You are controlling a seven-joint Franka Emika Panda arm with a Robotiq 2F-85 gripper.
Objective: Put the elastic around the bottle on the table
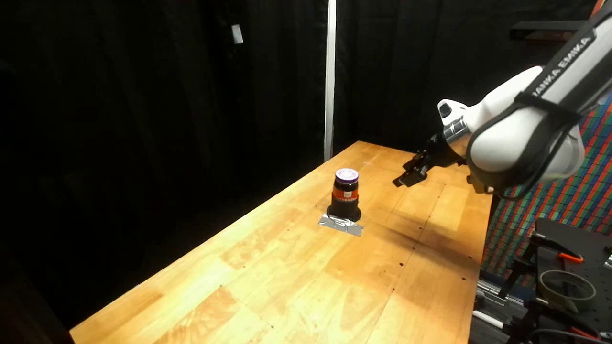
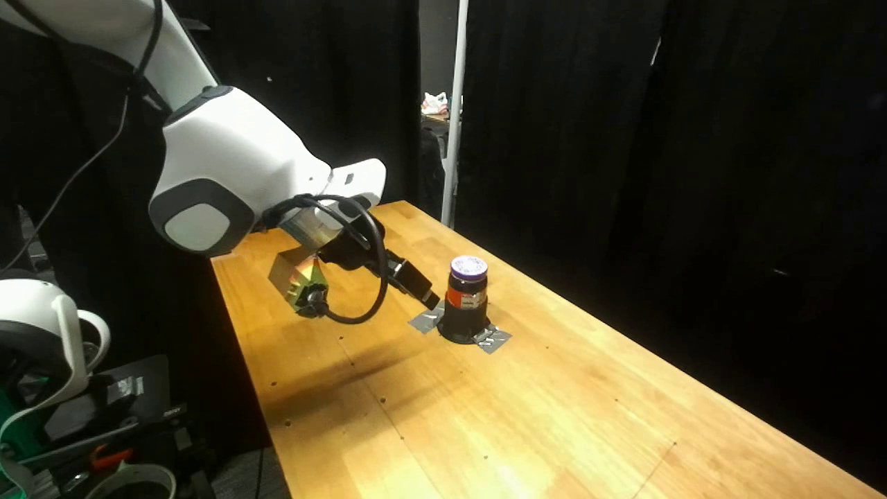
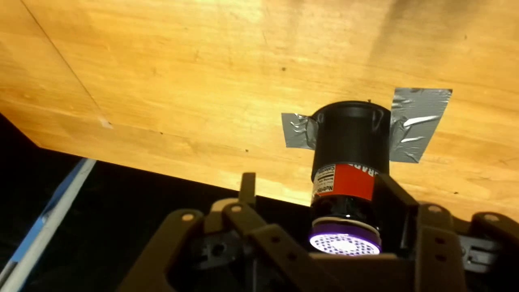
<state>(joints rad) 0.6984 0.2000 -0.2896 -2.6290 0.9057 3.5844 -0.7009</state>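
On the tabletop (image 1: 287, 272), the bottle (image 1: 345, 191) is standing in a taped black holder (image 3: 352, 136); a thin dark elastic is showing around the holder's base, and the jaws, spread wide, are probably drawing back from the bottle.

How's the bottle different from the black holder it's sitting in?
The bottle has an orange-red label and a purple-rimmed lid; the black holder looks plain. Silver tape sticks the holder to the table; none shows on the bottle. The bottle pokes above the holder. Both are round and upright.
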